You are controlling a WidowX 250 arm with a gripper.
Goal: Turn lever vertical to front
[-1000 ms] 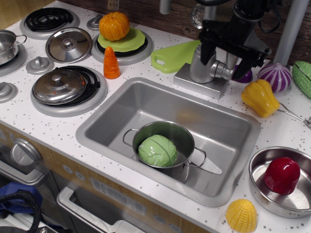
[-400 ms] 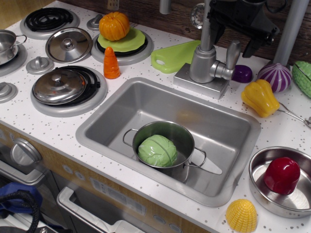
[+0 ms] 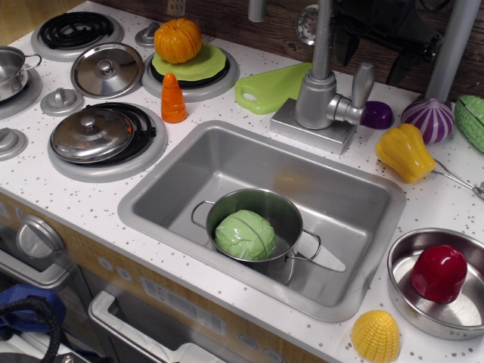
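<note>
Silver-grey and matte, the short paddle-shaped lever (image 3: 364, 81) stands upright beside the cylindrical metal faucet body (image 3: 315, 100), joined to it by a stub on the body's right side. It is in the same upright pose as 0.4 s ago; a second ago it was hidden behind the tool.

What has changed is the black pincer (image 3: 378, 34). A second ago it sat low over the faucet body and lever. At 0.4 s ago it had risen above them. Now it has pulled back further, toward the dark wooden back wall at the top edge, and nothing is held in it. The lever lies below it and slightly left, well apart. Much of the pincer is cut off and dark against the wall, but its fingers stand well apart.

Left of the pincer rises the tall thin grey faucet pipe (image 3: 324, 34), with the clear round knob (image 3: 306, 23) just beyond. Below the pincer and a little right sit the small purple piece (image 3: 376, 114) and the purple-and-white striped onion toy (image 3: 428, 119); the yellow pepper toy (image 3: 406, 152) lies further below. Far below and left, in the steel sink basin (image 3: 344, 197), the small steel pot (image 3: 257, 215) holds the pale green cabbage toy (image 3: 244, 234). None of these has shifted across the three moments.
</note>
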